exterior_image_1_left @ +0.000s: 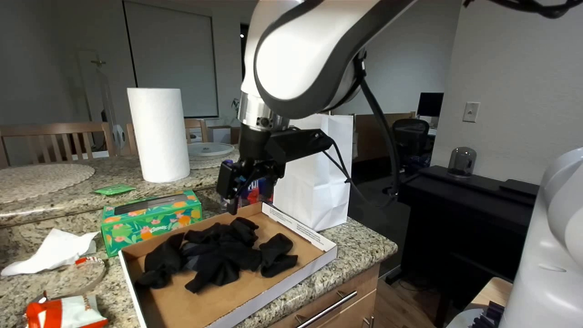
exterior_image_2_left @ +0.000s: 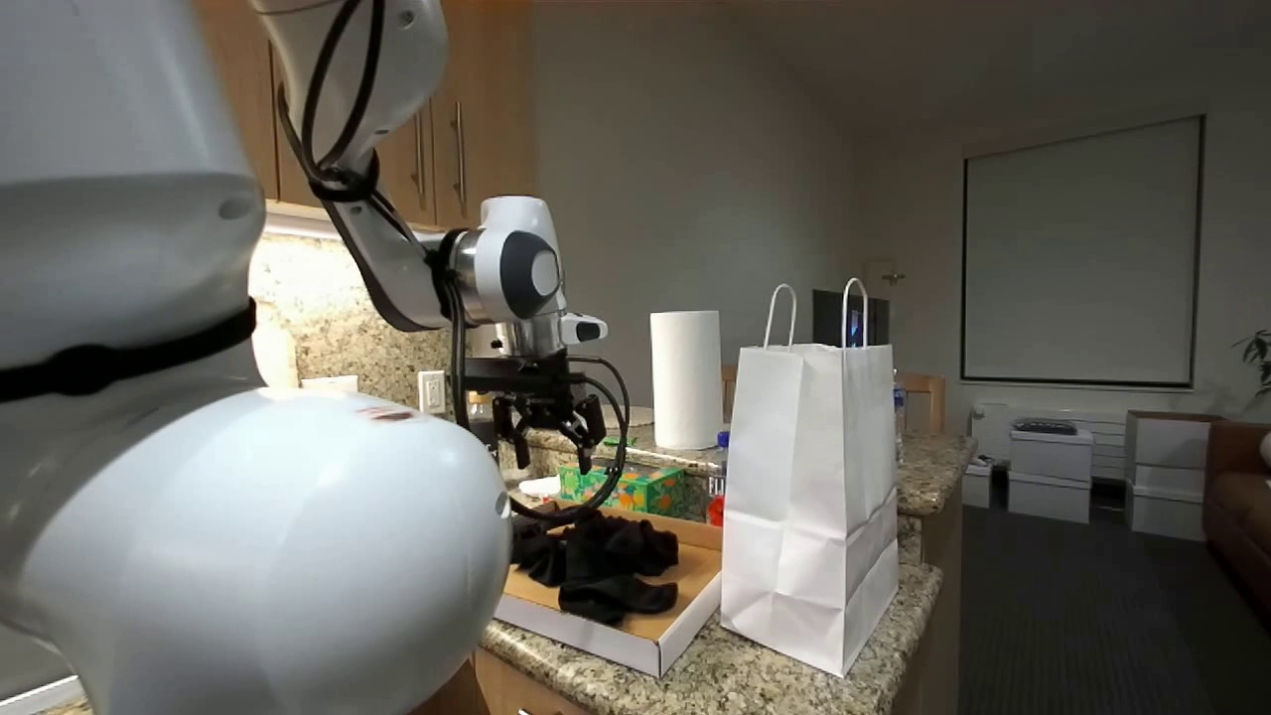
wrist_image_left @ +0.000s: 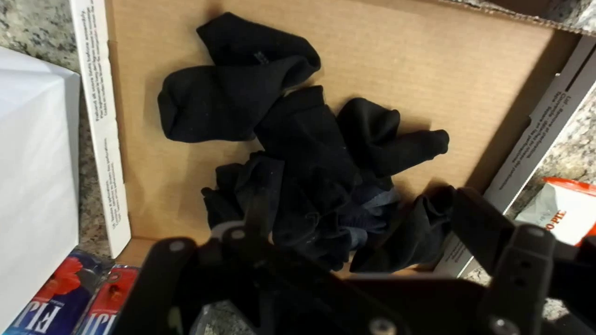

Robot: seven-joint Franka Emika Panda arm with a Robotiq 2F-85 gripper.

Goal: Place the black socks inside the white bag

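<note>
Several black socks (exterior_image_1_left: 218, 255) lie in a loose heap in a shallow cardboard tray (exterior_image_1_left: 255, 291) on the counter. In the wrist view the socks (wrist_image_left: 307, 135) overlap, with one folded sock (wrist_image_left: 233, 83) nearer the bag side. The white bag (exterior_image_2_left: 809, 497) stands upright beside the tray, its two looped handles raised; its inside is hidden in every view. My gripper (exterior_image_2_left: 553, 460) hangs above the heap, pointing down, its fingers spread apart with nothing between them. From the wrist, its fingertips (wrist_image_left: 482, 228) show over the socks, apart from them as far as I can tell.
A tissue box (exterior_image_1_left: 152, 221) and water bottles (wrist_image_left: 42, 298) stand behind the tray. The paper towel roll (exterior_image_1_left: 159, 136) is on the raised ledge. A crumpled tissue (exterior_image_1_left: 52, 255) and a snack packet (exterior_image_1_left: 66, 314) lie beside the tray. The bag is near the counter's end.
</note>
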